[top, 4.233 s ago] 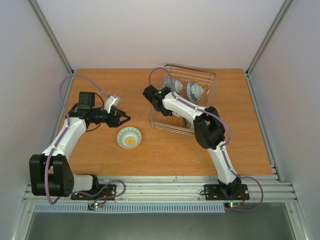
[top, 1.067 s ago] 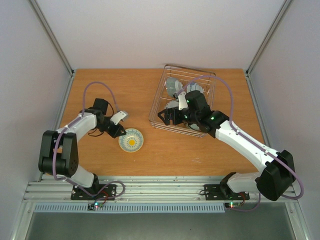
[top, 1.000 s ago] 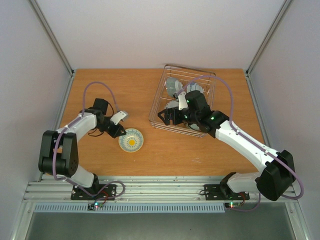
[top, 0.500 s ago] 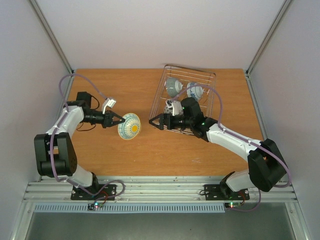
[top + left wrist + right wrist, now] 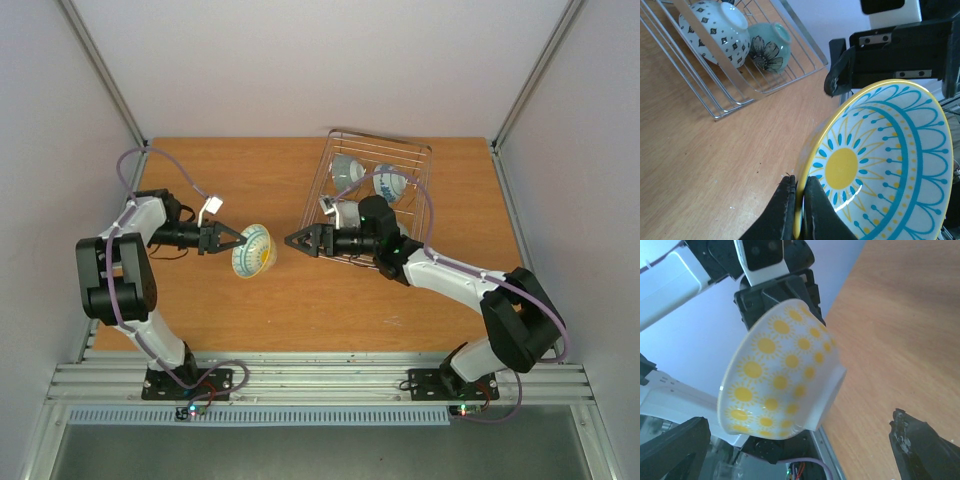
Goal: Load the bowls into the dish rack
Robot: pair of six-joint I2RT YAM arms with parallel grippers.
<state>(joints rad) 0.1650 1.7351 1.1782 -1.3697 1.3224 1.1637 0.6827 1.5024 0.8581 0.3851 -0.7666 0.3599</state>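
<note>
Bowl (image 5: 254, 249), white with blue and yellow pattern, held tilted on its side over the middle of the tabletop (image 5: 300, 310), a little left of centre. From above, the left gripper (image 5: 236, 240) reaches in from the left edge, its fingers pinched together on the bowl's rim. The right gripper (image 5: 293, 240) points at the bowl from the right, fingers spread wide, just beside it and not touching. The dish rack (image 5: 381, 138), a silvery wire basket, sits just right of the middle of the tabletop, near the far edge. Four bowls lie inside it, among them a pale green one (image 5: 347, 168) and a blue-and-white one (image 5: 390, 182).

Left wrist view: two dark fingers (image 5: 786, 202) clamp the yellow rim. The bowl's inside shows a yellow sun ringed by blue arcs. Beyond it, the rack's wires rest on the wood, holding a white diamond-patterned bowl and a teal flowered one.

Right wrist view: the bowl's outside is white with yellow suns. It hangs between the right gripper's two wide-apart black fingers (image 5: 920, 450), touching neither.
</note>
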